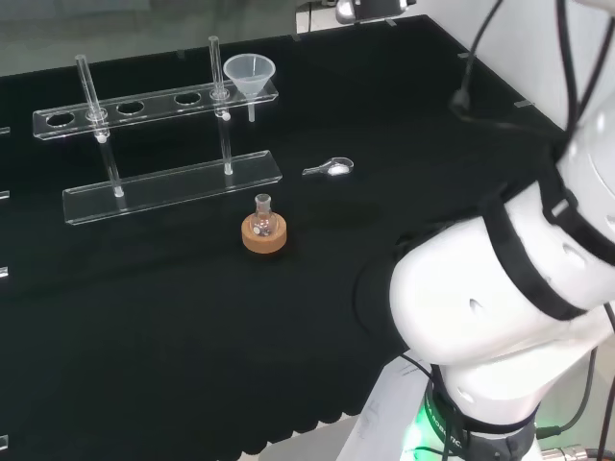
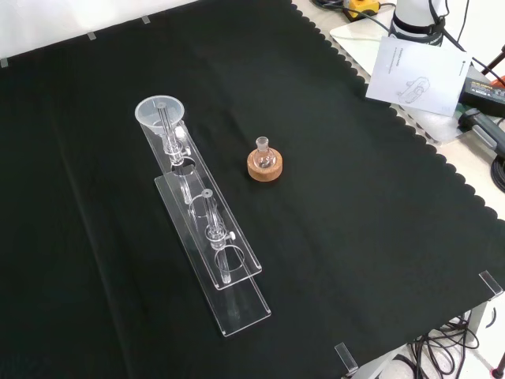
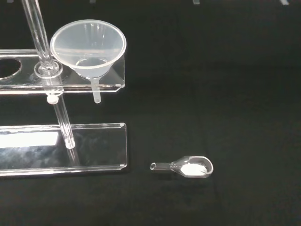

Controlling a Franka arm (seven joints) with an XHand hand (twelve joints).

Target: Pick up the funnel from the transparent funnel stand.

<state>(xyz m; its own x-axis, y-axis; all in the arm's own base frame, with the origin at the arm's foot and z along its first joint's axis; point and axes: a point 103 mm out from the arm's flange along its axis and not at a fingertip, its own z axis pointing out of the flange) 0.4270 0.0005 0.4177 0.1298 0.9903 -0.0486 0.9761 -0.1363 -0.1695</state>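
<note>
**Funnel seated in stand, hand's fingers not readable**

I see the funnel [image 1: 249,73] upright in the end hole of the transparent funnel stand [image 1: 154,187], at the right end of the upper shelf in the head view; its stem hangs below the shelf, clear of the base plate; in the front view it sits at the stand's far end. I note a small flask [image 1: 262,213] on a cork ring [image 1: 263,236] near the stand's base, apart from it; a little glass scoop [image 3: 188,166] with white powder lies on the black cloth [image 2: 355,197], just beyond the base's corner. I cannot tell how the fingers stand.
</note>
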